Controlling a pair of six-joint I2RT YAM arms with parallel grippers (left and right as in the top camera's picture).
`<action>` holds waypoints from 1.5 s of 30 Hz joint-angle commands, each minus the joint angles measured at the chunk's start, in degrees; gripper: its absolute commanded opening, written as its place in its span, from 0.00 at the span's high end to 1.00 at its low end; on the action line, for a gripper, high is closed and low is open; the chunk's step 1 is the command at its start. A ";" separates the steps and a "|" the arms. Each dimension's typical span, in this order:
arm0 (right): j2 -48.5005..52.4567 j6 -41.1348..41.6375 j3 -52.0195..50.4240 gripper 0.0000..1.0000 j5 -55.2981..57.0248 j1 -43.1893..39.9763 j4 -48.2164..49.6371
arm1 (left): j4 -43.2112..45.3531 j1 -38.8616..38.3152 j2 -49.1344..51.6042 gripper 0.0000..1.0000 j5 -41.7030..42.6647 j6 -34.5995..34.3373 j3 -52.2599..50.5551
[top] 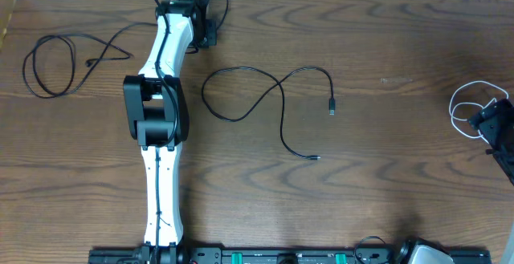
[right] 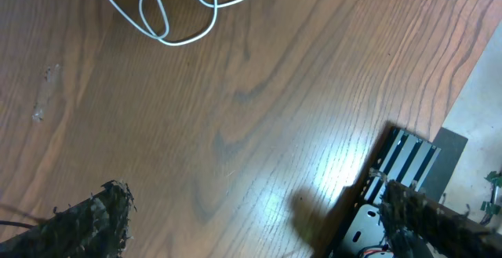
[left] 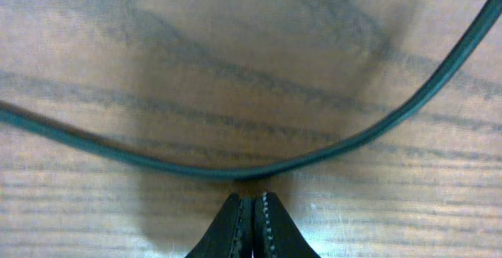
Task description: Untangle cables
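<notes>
A long black cable (top: 273, 95) lies in a loose curve at the table's middle, its plug ends apart. Another black cable (top: 50, 65) is looped at the far left. A white cable (top: 468, 107) is coiled at the right edge, and shows in the right wrist view as the white cable (right: 176, 11). My left gripper (top: 207, 35) is at the far edge, shut. In its wrist view a black cable (left: 329, 152) curves across the wood just in front of the closed tips of the left gripper (left: 252, 199). My right gripper (top: 491, 123) stands open beside the white coil, nothing between its fingers (right: 98, 219).
The left arm (top: 157, 111) stretches from the front rail (top: 281, 256) to the far edge. A thin black cord (top: 221, 3) loops beside the left wrist. A metal bracket (right: 396, 183) and the table's edge show at the right of the right wrist view.
</notes>
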 commanded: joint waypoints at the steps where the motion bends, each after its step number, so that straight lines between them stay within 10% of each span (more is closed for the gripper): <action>1: -0.09 0.87 0.04 0.01 0.55 -0.26 -0.07 | 1.05 0.31 3.45 0.92 -0.50 -0.76 0.37; 17: -0.09 0.87 0.04 0.01 0.55 -0.26 -0.07 | 8.59 4.83 8.92 0.92 -7.10 -2.08 0.37; 35: -0.09 0.87 0.04 0.01 0.55 -0.26 -0.07 | 1.55 18.99 -11.21 0.89 -15.54 -2.45 1.05; 45: -0.09 0.87 0.04 0.01 0.55 -0.26 -0.07 | -10.64 27.34 -11.56 0.89 -15.58 -13.97 -0.79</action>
